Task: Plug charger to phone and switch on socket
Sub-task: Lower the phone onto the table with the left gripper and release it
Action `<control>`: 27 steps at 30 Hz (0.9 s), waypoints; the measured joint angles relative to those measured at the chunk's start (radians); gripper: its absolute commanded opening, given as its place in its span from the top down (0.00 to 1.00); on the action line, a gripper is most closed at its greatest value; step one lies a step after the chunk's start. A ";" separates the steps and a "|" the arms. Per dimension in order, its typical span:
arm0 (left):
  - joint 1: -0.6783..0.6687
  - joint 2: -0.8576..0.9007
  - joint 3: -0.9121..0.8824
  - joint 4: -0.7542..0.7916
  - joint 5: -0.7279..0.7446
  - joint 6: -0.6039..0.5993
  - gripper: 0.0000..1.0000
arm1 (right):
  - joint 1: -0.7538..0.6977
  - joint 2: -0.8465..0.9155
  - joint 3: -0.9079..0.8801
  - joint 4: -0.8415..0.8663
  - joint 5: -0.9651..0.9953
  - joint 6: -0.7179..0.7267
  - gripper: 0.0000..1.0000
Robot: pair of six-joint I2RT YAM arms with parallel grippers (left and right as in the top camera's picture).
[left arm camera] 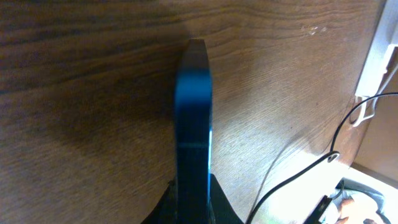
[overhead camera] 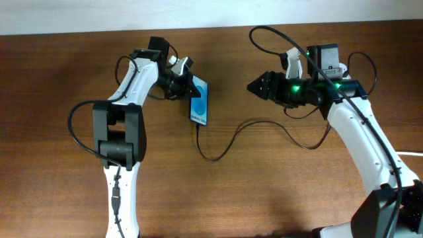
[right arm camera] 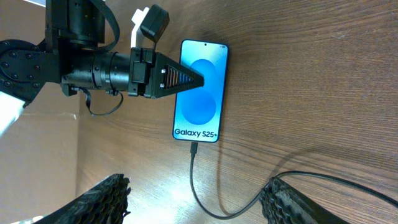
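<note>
Phone, black-edged with a blue screen: from overhead it sits left of centre on the wooden table, tilted up on one long edge. The left gripper is clenched across it. Bare wood lies open on every side of the phone, and the table's far edge runs along the top of the view. The charger, a thin black cable, leaves the phone's near end, dips into a loop and waves off rightward under the right arm. The right gripper hovers to the right of the phone, well apart from it and pointing at it.

Left wrist view: the phone is seen edge-on, standing up from the left gripper, whose dark fingers press its two faces. Open table lies on both sides. A white piece is cut off at the right edge, too little of it showing to name.

Right wrist view: the screen reads "Galaxy S25+" at its lower end. The left gripper has one ribbed finger lying over the glass. The plug tip is seated in the phone's lower end, and the charger trails down from it. The right gripper is released, its fingers spread wide with nothing between them but table and cable.
</note>
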 measured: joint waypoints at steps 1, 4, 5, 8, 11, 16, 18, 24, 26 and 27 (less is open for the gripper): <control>0.000 -0.001 0.000 -0.011 -0.009 0.000 0.87 | 0.000 0.000 0.000 -0.001 0.000 0.000 0.27; -0.005 -0.005 0.003 -0.022 -0.055 0.005 0.77 | 0.000 0.000 0.000 -0.015 0.000 0.000 0.27; -0.005 -0.005 0.003 -0.025 -0.088 0.009 0.77 | 0.000 0.000 0.000 -0.018 0.000 -0.001 0.27; -0.005 -0.005 0.003 -0.028 -0.128 0.013 0.73 | 0.000 0.000 0.000 -0.018 0.000 -0.001 0.27; -0.005 -0.005 0.003 -0.037 -0.164 0.016 0.62 | 0.000 0.000 0.000 -0.019 0.000 -0.012 0.27; -0.006 -0.008 0.006 -0.048 -0.236 0.023 0.43 | 0.000 0.000 0.000 -0.023 0.000 -0.026 0.27; -0.006 -0.011 0.007 -0.052 -0.242 0.024 0.39 | 0.000 0.000 0.000 -0.024 0.000 -0.027 0.27; -0.003 -0.015 0.037 -0.079 -0.309 0.024 0.27 | 0.000 0.000 0.000 -0.036 0.000 -0.030 0.27; 0.043 -0.013 0.149 -0.172 -0.341 0.025 0.22 | 0.000 0.000 0.000 -0.042 0.000 -0.031 0.24; 0.073 -0.011 0.216 -0.209 -0.354 0.027 0.20 | 0.000 0.000 0.000 -0.045 0.000 -0.039 0.23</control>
